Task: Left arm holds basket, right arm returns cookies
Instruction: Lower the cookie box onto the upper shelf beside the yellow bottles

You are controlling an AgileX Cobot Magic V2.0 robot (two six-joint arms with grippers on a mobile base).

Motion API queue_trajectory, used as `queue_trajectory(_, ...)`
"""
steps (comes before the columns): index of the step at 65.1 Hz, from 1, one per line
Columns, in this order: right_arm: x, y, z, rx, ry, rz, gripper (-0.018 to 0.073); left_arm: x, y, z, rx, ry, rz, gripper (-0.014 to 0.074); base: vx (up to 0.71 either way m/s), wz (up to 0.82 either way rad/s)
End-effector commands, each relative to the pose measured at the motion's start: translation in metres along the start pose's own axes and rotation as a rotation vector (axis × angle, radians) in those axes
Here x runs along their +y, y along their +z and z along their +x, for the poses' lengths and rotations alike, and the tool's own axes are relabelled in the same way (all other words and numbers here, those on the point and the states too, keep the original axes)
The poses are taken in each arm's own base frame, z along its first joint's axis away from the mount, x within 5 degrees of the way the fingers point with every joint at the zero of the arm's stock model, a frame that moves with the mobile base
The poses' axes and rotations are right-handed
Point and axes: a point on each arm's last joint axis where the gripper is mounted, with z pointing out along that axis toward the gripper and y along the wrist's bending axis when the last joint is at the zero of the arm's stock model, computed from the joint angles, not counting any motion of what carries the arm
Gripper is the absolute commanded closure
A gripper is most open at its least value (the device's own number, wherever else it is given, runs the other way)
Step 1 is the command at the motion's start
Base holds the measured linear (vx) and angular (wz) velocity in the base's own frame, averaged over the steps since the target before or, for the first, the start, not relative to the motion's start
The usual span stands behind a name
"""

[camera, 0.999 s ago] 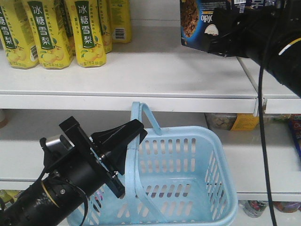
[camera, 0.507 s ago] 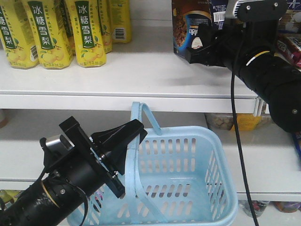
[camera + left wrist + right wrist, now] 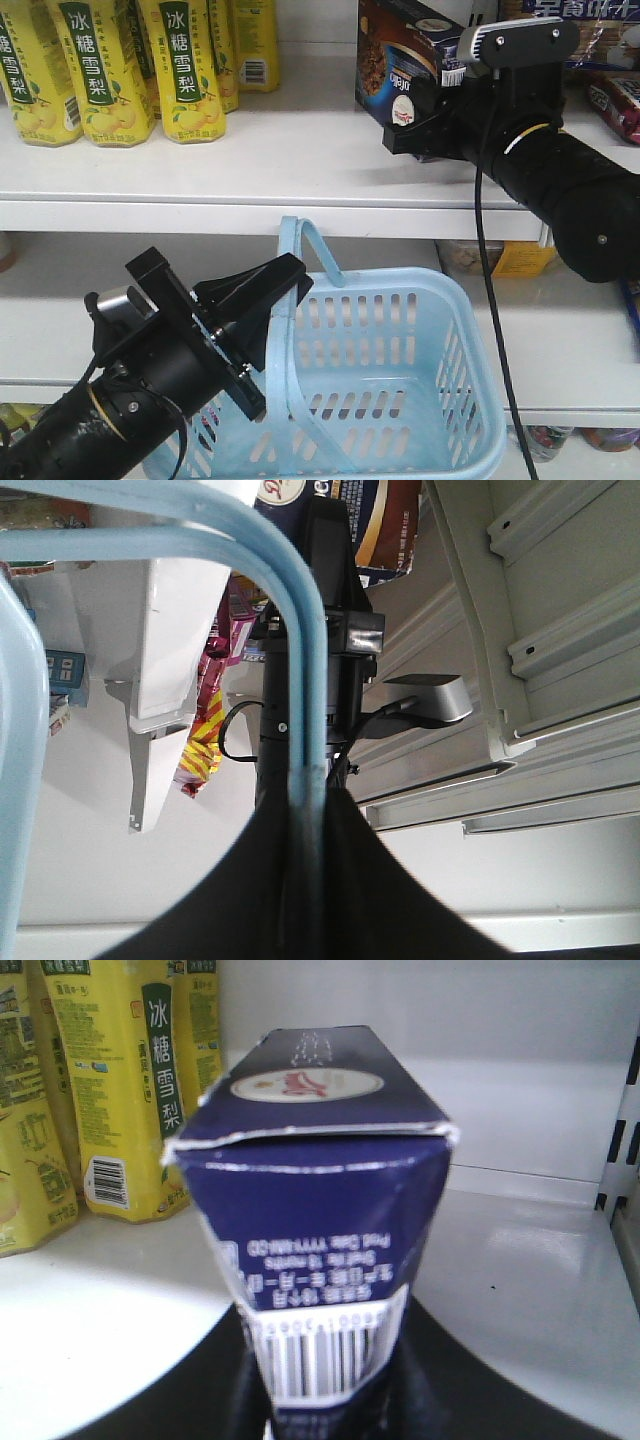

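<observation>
The light blue basket [image 3: 400,400] hangs low in front of the shelves. My left gripper [image 3: 275,295] is shut on its hoop handle [image 3: 305,245]. In the left wrist view the handle [image 3: 300,660] runs straight between the black fingers of the left gripper [image 3: 308,820]. My right gripper [image 3: 420,125] is shut on the cookies [image 3: 385,70], a dark navy carton held just above the upper shelf [image 3: 300,170], right of centre. In the right wrist view the cookies [image 3: 310,1180] show a barcode end squeezed in the right gripper [image 3: 325,1400].
Yellow drink cartons [image 3: 110,70] stand on the upper shelf at the left, also seen as cartons [image 3: 120,1100] beside the cookies. Packaged goods [image 3: 615,100] lie at the shelf's right end behind the right arm. A yellow box [image 3: 515,260] sits on the lower shelf.
My right arm has carried the cookies leftward and lower, closer to the upper shelf's surface. The left arm and the basket have not moved.
</observation>
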Motion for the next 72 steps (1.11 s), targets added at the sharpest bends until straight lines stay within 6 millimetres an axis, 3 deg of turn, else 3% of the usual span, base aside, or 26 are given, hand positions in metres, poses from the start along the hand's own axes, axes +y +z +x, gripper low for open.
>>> queue_trajectory(1, -0.001, -0.006, -0.025, -0.114, -0.02, 0.003, 0.0554, -0.04, -0.002, 0.005, 0.036, -0.014, 0.325, 0.0599, 0.0, 0.0)
queue_trajectory(10, -0.001, -0.006, -0.025, -0.109, -0.025, 0.001, 0.0485, -0.04, -0.002, 0.005, 0.036, -0.014, 0.325, 0.0599, 0.0, 0.0)
queue_trajectory(31, 0.0, -0.006, -0.024, -0.109, -0.025, -0.001, 0.0106, -0.04, -0.002, 0.005, 0.036, -0.014, 0.325, 0.0599, 0.0, 0.0)
queue_trajectory(38, 0.0, -0.008, -0.027, -0.111, -0.027, -0.004, 0.0039, -0.04, -0.002, 0.005, 0.036, -0.014, 0.325, 0.0599, 0.0, 0.0)
queue_trajectory(56, 0.001, -0.021, -0.039, -0.122, -0.03, -0.01, 0.0035, -0.04, -0.002, 0.005, 0.036, -0.014, 0.325, 0.0599, 0.0, 0.0)
queue_trajectory(72, 0.001, -0.046, -0.059, -0.13, -0.028, -0.021, 0.0036, -0.04, -0.002, 0.005, 0.036, -0.014, 0.325, 0.0599, 0.0, 0.0)
